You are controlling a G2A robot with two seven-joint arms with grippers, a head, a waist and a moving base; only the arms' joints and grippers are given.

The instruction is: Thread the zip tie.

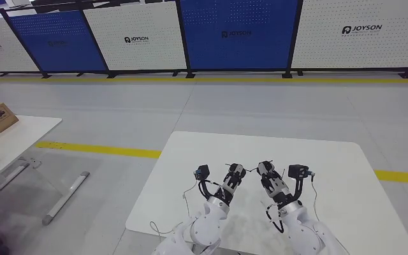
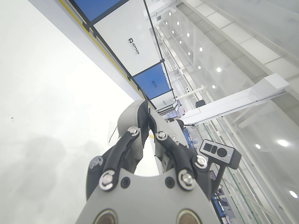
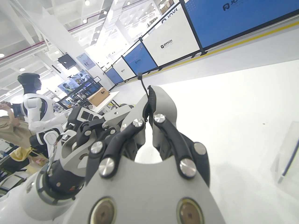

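Two robot arms hover close together above a white bench [image 1: 319,159]; the right end effector [image 3: 149,94] is pinched closed on a black zip tie [image 3: 142,83], whose head pokes above the fingertips; the left end effector [image 2: 148,111] is closed too, with a thin dark strip, likely the tail, between its pads; the flexible tail could miss the small head or slip from so slight a grip; a clear plastic stand [image 3: 286,150] sits aside, obstructing nothing.

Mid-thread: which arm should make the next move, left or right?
Probably right. The left gripper pinches the zip tie close to its thin end, so that end is held steady; the right gripper holds the head end jutting out, and can adjust its grip.
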